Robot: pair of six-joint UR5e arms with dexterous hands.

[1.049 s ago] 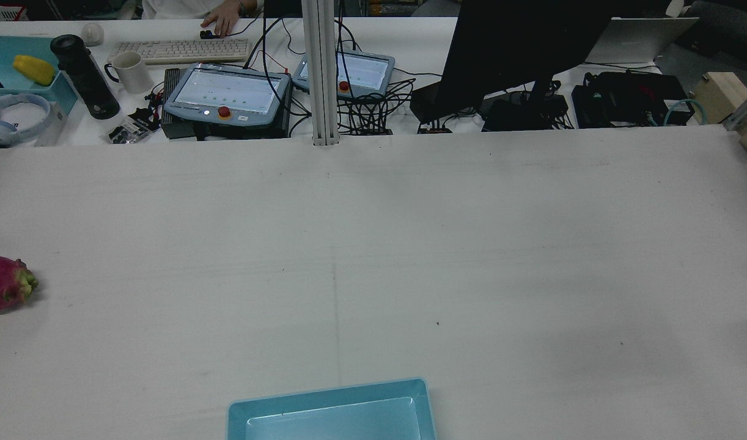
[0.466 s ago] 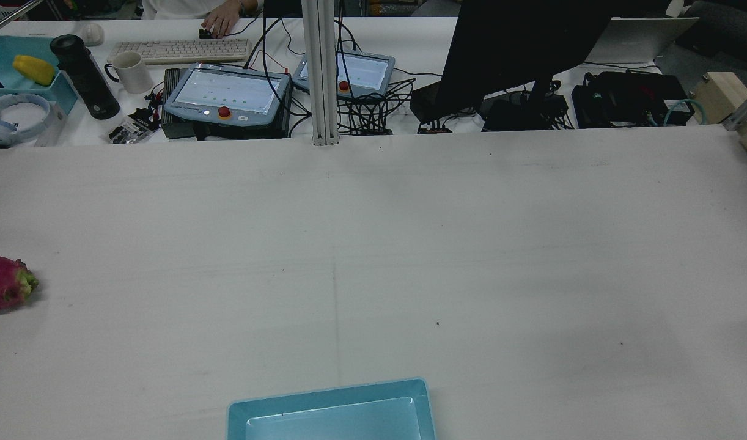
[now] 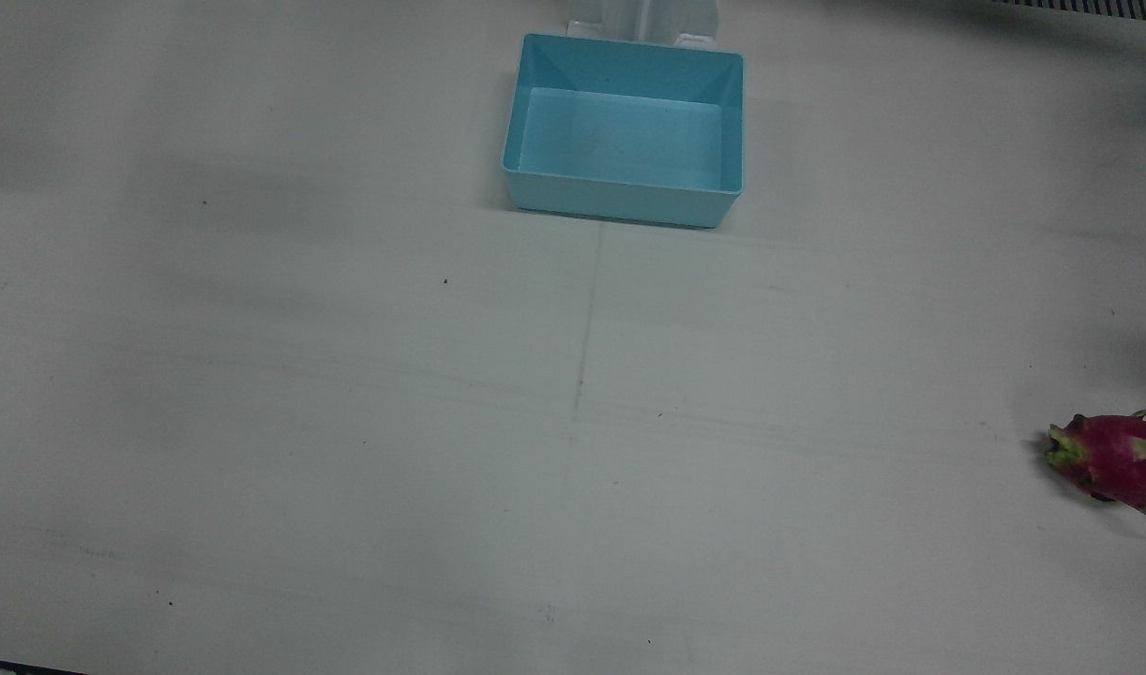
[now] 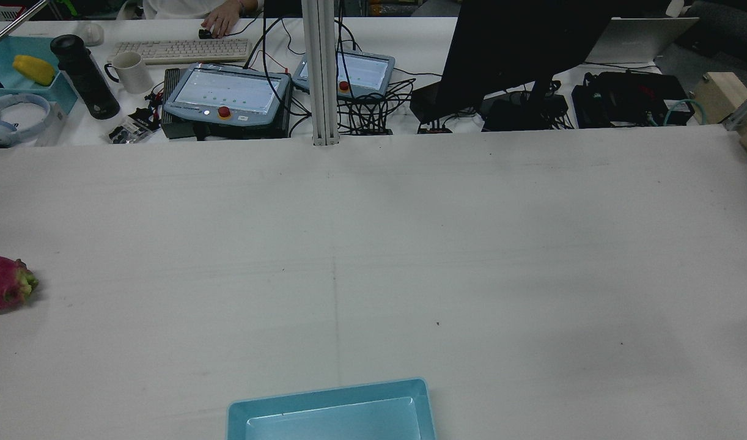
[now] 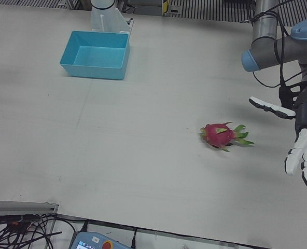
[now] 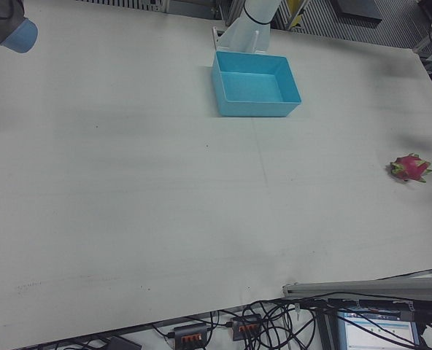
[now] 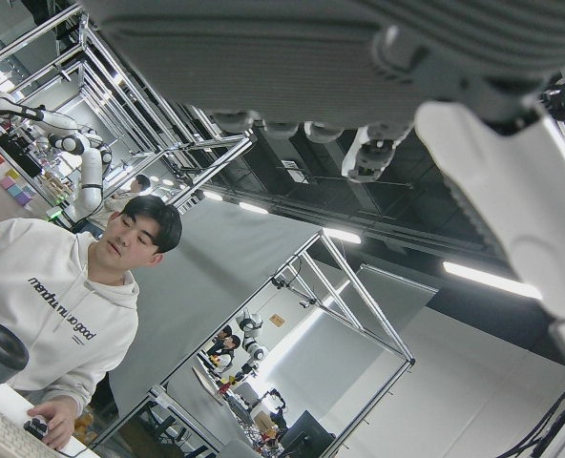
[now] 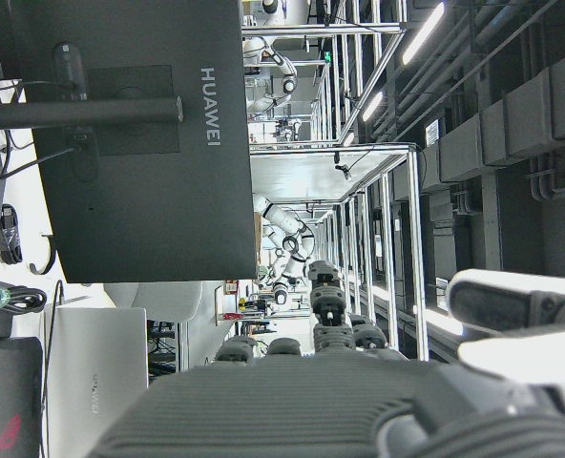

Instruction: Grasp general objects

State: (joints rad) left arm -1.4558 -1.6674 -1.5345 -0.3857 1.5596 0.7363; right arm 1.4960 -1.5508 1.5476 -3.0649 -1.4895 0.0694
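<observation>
Dragon fruit (image 5: 224,136) lies alone; blue bin (image 5: 95,48) well apart; left hand (image 5: 298,140) spread nearby.

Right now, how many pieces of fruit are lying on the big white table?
1. A dragon fruit lies alone near the table's edge on the left arm's side, far from the empty blue bin. Nothing seems hidden.

Left robot hand (image 5: 302,137) raised; fingers spread
</observation>
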